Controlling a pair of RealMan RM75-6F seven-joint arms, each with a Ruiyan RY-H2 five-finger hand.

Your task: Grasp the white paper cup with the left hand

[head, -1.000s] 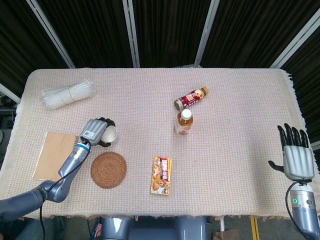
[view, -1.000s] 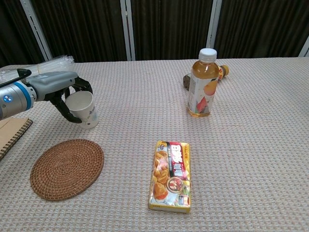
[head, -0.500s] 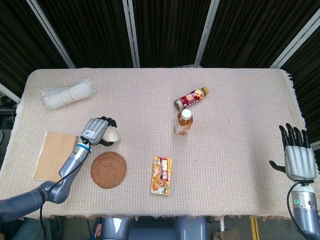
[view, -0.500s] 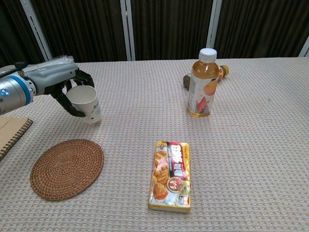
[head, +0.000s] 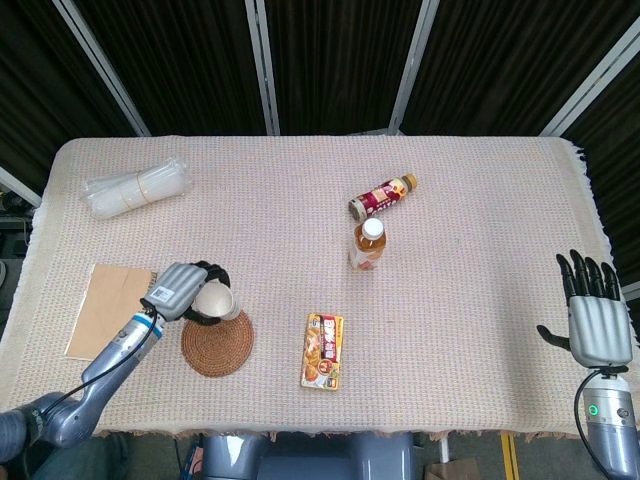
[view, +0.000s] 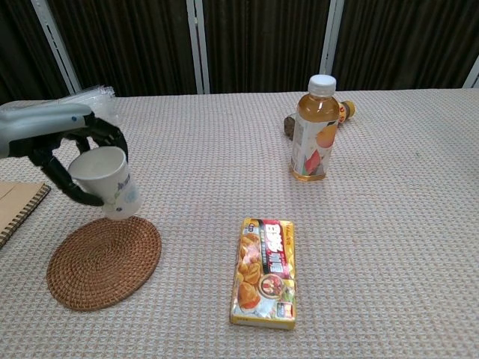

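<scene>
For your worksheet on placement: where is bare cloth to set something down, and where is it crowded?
Bare: right of the upright bottle toward the right robot hand. Crowded: near left, where the left robot hand holds the paper cup by the woven coaster and notebook.

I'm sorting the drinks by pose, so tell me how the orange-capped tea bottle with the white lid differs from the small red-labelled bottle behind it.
The tall amber tea bottle stands upright; the small red-labelled bottle lies on its side. The tea bottle has a white cap and orange-and-white label; the lying bottle has a yellowish cap and red label. The standing one looks larger. Both rest on the woven tablecloth, untouched by either hand.
</scene>
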